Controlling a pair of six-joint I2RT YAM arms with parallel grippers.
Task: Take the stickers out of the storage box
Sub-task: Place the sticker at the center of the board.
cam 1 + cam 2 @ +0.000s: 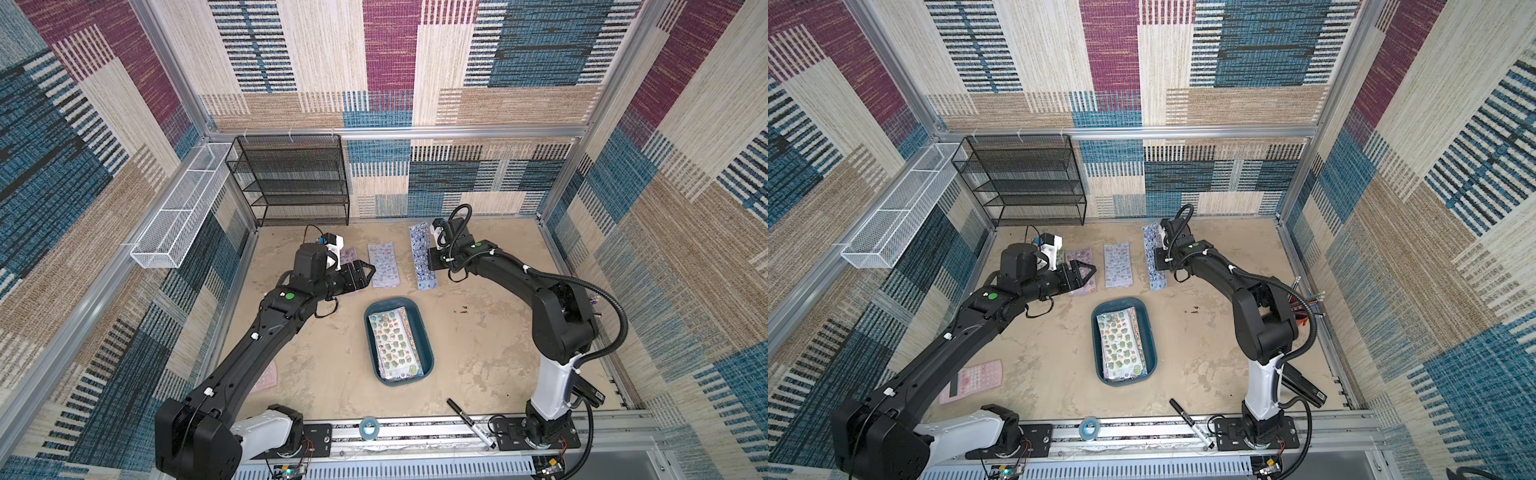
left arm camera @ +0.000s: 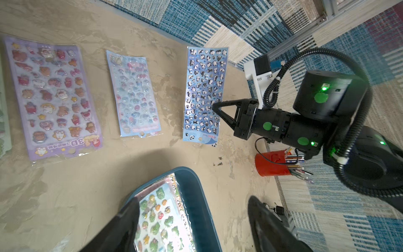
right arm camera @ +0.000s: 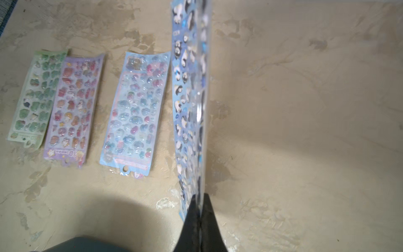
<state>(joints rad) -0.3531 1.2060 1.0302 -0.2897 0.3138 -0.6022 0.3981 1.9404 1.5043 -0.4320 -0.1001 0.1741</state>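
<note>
Glossy thin sticker sheets (image 1: 395, 345) stacked in the shallow teal plastic storage box (image 1: 420, 332) look light, floppy and slick, probably best pinched at an edge, as the right gripper (image 2: 216, 107) clamps the blue panda-print sheet (image 2: 202, 87), while the left gripper (image 1: 370, 276) hangs with jaws apart.

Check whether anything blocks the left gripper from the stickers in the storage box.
Nothing visible does. The open left gripper hovers by the lilac sheet. Bare table lies between it and the uncovered storage box, which has the green frog sheet on top. The right gripper, shut on the panda sheet, is off beyond the box.
</note>
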